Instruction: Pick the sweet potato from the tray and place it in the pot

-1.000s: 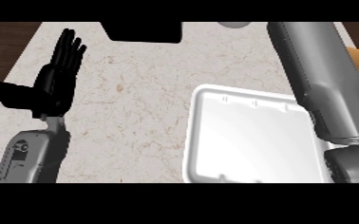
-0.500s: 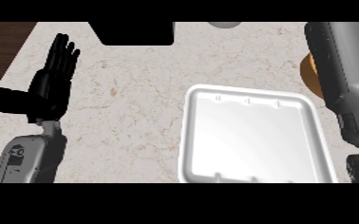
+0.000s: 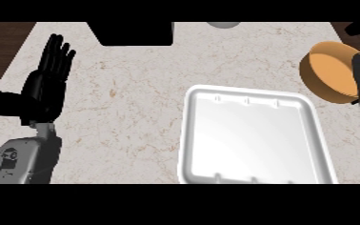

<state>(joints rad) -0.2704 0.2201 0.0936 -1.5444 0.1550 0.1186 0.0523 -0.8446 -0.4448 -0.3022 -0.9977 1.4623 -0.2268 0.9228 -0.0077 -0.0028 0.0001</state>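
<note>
The white tray [image 3: 253,134] lies at the lower right of the counter, and nothing shows inside it. No sweet potato is visible anywhere. An orange-brown pot [image 3: 329,71] sits at the right edge, partly cut off. A thin dark strip crosses the pot at the very edge of the view, part of my right hand. My left hand [image 3: 46,86] rests open at the far left with its fingers up, well away from the tray. My right hand is only partly visible.
A black rectangular object [image 3: 135,33] stands at the back of the counter. Beside it, a grey round thing [image 3: 223,25] is cut off by the top. The counter's left edge [image 3: 15,57] runs near my left hand.
My right forearm has swung off to the right and left the view, uncovering the tray's right side and the pot. The left hand has stayed where it was.
</note>
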